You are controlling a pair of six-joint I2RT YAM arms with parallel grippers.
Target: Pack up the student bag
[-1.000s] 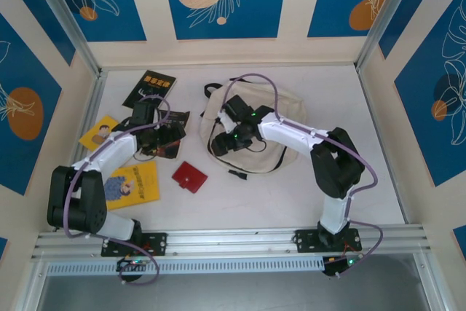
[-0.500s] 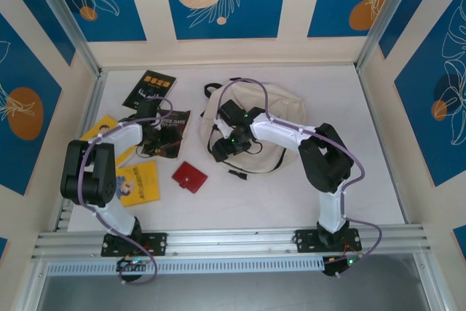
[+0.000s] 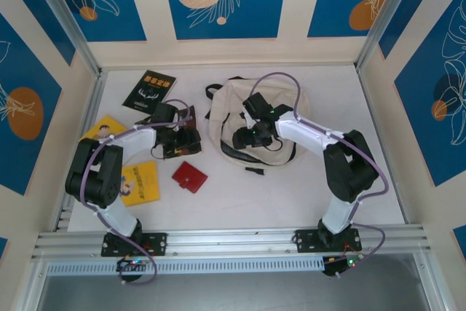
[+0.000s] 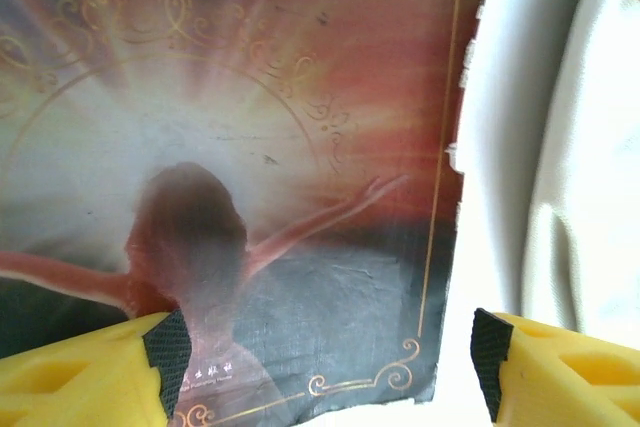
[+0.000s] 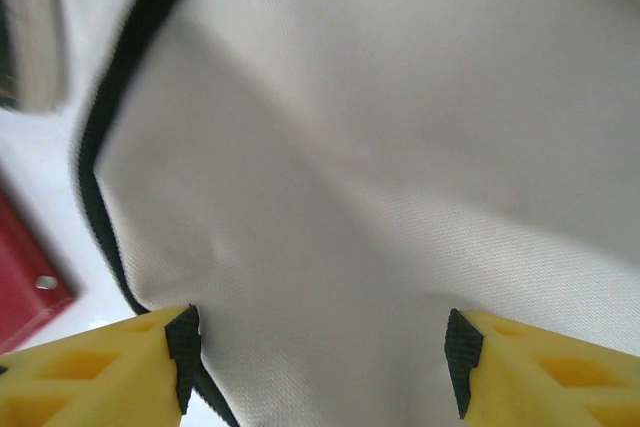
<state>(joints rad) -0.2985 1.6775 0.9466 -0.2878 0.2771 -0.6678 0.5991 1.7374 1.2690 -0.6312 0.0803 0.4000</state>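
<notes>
1. Observed: right pincer [image 5: 320,357] has its yellow, black-padded fingers standing apart with nothing between them. It is poised close over the student bag [image 5: 350,147], a cream soft-fabric backpack with black straps and black zipper trim.
2. The student bag lies flat on the white table [image 3: 291,194], at mid-width and toward the far wall. The right arm reaches across it from the near right, and the pincer sits over the bag's near-left part.
3. Beneath the right wrist, a black trim line [image 5: 100,147] curves along the bag's edge. A corner of a red flat wallet with a metal stud [image 5: 25,277] shows just past that edge, on bare table.
4. Left pincer [image 4: 330,357] also has its fingers set apart, clamping nothing. It hangs low over a dark paperback whose cover shows a figure with outstretched arms in a red-orange glow [image 4: 250,147].
5. That paperback lies just to the left of the bag. Cream cloth runs alongside its right edge, but I cannot tell whether the two touch.
6. From overhead, the red wallet rests near the front of the paperback, apart from it.
7. Further left are a yellow illustrated booklet [image 3: 142,180] beside the left arm and a second yellow booklet [image 3: 98,130] partly under that arm.
8. A black book with yellow lettering [image 3: 149,89] lies toward the far left corner, well apart from the bag.
</notes>
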